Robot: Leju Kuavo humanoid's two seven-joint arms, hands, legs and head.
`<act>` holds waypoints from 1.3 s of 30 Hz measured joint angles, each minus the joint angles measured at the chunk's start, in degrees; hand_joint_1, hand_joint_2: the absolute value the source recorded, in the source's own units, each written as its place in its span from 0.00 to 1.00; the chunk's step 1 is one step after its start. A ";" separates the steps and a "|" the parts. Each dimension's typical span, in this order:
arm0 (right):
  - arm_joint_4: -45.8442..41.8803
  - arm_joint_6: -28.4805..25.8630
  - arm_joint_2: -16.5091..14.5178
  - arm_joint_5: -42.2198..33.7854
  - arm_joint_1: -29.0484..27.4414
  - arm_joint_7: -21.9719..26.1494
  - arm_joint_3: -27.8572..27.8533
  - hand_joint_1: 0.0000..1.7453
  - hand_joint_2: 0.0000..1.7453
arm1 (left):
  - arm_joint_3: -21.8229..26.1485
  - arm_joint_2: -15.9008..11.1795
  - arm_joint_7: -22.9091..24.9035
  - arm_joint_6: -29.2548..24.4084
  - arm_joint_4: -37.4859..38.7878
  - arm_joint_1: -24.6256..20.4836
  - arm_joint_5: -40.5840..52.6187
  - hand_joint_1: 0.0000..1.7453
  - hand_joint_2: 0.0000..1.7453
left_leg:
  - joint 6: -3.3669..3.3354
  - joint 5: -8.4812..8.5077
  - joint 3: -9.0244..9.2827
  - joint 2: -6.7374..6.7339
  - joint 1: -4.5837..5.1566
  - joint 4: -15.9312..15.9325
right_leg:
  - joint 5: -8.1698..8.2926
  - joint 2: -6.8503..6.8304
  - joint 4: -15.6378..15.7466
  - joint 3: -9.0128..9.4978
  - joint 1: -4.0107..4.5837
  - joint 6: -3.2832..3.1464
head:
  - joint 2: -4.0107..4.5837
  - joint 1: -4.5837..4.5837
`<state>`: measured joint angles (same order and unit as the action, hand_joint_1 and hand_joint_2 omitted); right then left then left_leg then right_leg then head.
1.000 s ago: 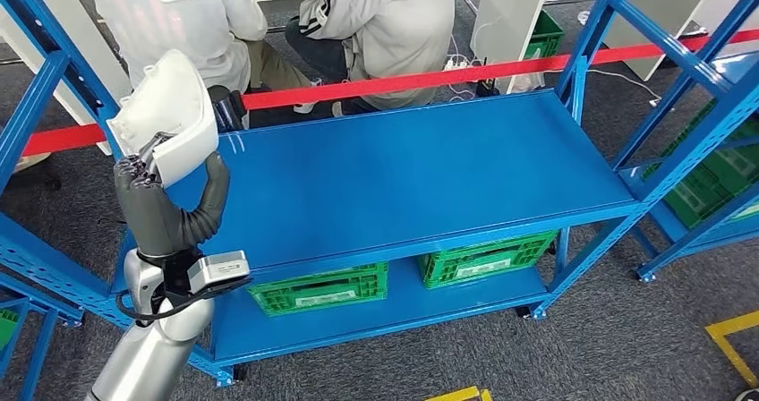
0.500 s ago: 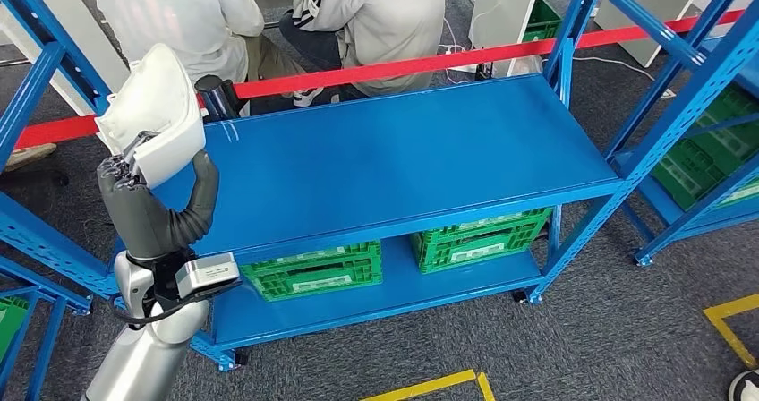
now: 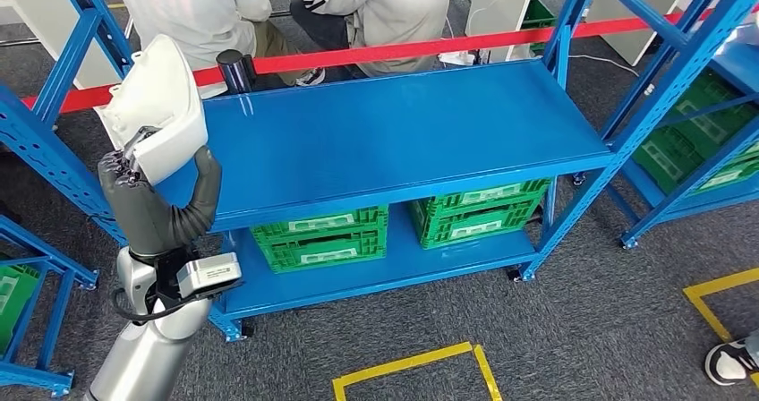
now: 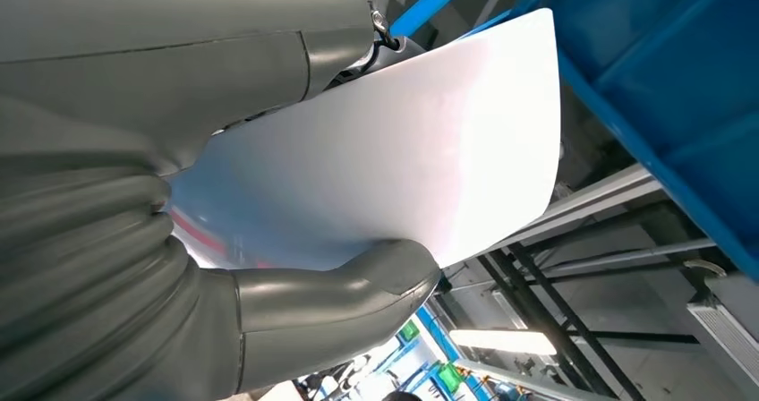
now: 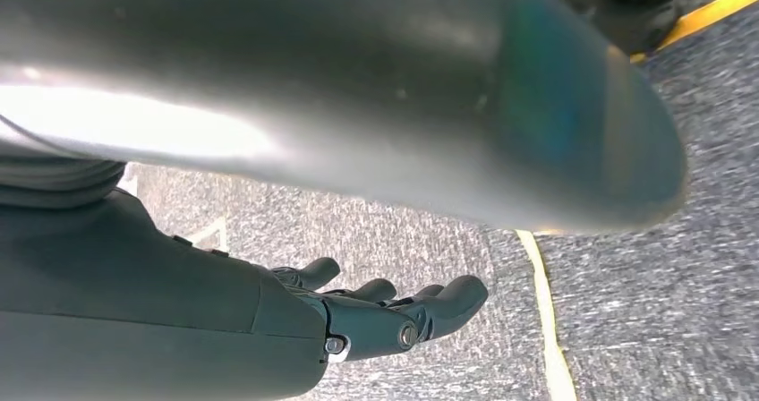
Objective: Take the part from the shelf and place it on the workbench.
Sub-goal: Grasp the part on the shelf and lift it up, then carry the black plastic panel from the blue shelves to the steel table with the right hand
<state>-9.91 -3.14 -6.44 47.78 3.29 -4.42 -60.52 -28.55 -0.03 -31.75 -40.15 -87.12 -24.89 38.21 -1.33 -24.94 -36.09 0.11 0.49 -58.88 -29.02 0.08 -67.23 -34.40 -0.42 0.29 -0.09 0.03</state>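
The left hand point(image 3: 148, 200) holds the white part point(image 3: 159, 106) upright at the near left, thumb and fingers point(image 4: 340, 285) clamped across its lower edge, presumably to clear the blue shelf point(image 3: 394, 141). The right hand point(image 5: 358, 316) hangs empty, fingers loosely apart.

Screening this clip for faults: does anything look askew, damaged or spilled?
Nothing stands out. The left hand holds the white part tilted above the blue shelf, which is bare; the green crates sit squarely below it.
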 joint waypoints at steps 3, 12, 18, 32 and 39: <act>-0.03 -0.01 0.02 0.20 0.10 0.13 0.00 0.00 0.00 | 0.03 0.04 -0.01 0.00 -0.13 0.01 0.38 1.00 1.00 | 0.10 0.36 -0.46 0.00 0.00 -0.23 | -0.66 0.06 4.18 3.23 0.26 -0.57 | 0.00 -0.02; -0.06 0.59 -0.03 1.14 0.38 0.64 0.00 0.00 0.00 | 3.23 -0.63 -2.75 0.00 -0.80 1.23 0.45 1.00 1.00 | 3.46 -9.01 -4.39 0.12 -0.70 -11.96 | 2.49 -0.69 9.35 1.05 -0.01 -2.46 | 0.00 -0.09; -0.09 0.54 -0.02 1.57 0.46 0.36 0.00 0.00 0.00 | 4.68 -0.45 -3.08 -0.01 -0.89 1.78 1.81 1.00 1.00 | 4.04 -5.73 6.78 0.17 -1.39 -4.38 | 6.57 -0.87 8.73 -4.01 -0.35 -0.97 | 0.00 -0.14; -0.14 0.68 0.02 2.11 0.36 0.46 0.01 0.00 0.00 | 6.27 0.65 -4.64 -0.02 -0.39 2.58 2.87 1.00 1.00 | 0.15 -0.46 0.71 -0.21 -0.44 0.11 | 0.14 -0.33 -1.71 -1.36 -0.10 0.31 | 0.00 0.06; -0.14 0.86 0.11 1.81 0.68 0.28 0.00 0.00 0.00 | 7.48 1.07 -5.69 -0.02 0.26 1.92 2.56 1.00 1.00 | 2.37 0.17 -1.20 -0.27 -0.57 -0.98 | -0.10 -0.45 9.56 4.09 0.28 -1.78 | 0.00 0.06</act>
<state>-10.05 -2.28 -6.33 49.59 3.97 -4.14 -60.52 -21.08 1.04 -37.44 -40.17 -86.85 -22.97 40.77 1.04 -24.78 -37.28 -0.15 -0.08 -59.86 -29.12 -0.37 -57.67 -30.31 -0.14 -1.49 -0.09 0.09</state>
